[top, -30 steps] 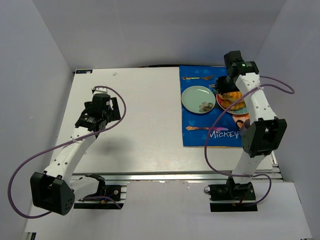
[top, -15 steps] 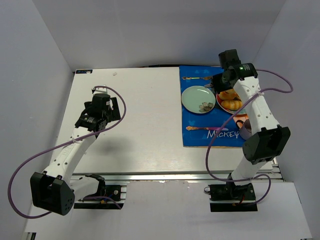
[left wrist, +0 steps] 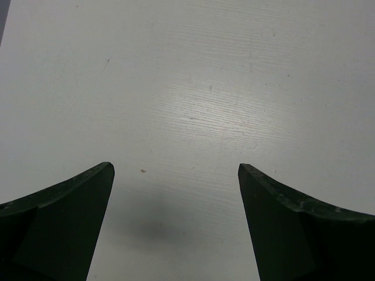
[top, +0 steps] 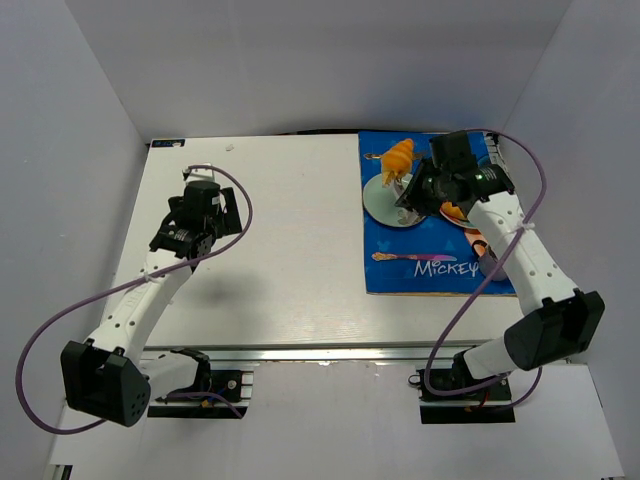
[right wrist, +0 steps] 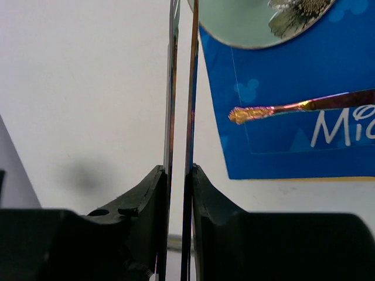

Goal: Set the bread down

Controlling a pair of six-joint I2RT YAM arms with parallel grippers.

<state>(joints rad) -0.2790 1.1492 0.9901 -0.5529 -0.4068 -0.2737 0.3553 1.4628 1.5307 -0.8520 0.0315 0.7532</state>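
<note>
**Bread at the tong tips, over the green plate; right fingers clamped, left fingers apart**

1. Top view only. The bread (top: pixel 398 156), a ridged golden-orange roll, sits at the far end of the tongs (right wrist: pixel 171 88). It is well out beyond the right fingers (right wrist: pixel 146 202) and over the far edge of the green plate (right wrist: pixel 234 26). Whether it touches the plate cannot be told. The right wrist view is cropped short of the tong tips, so the bread does not appear there.

2. Right wrist view only. The right fingers are closed on the 2 thin metal blades of the tongs. The blades are pressed almost together and run straight ahead from the fingertips to the top edge.

3. Containers. The green plate lies ahead and to the right of the right fingertips, on the blue mat (right wrist: pixel 275 70). It carries a grey-brown flower-like mark; print or object cannot be told. A knife (right wrist: pixel 293 108) lies on the mat to the right of the blades, its gold end towards them. Paler bread pieces (top: pixel 453 210) show behind the right fingers, partly under the arm.

4. Left wrist view. The left fingers (left wrist: pixel 64 222) are spread wide over the white surface (left wrist: pixel 187 88), and only surface shows between them. They are well apart from the bread.
</note>
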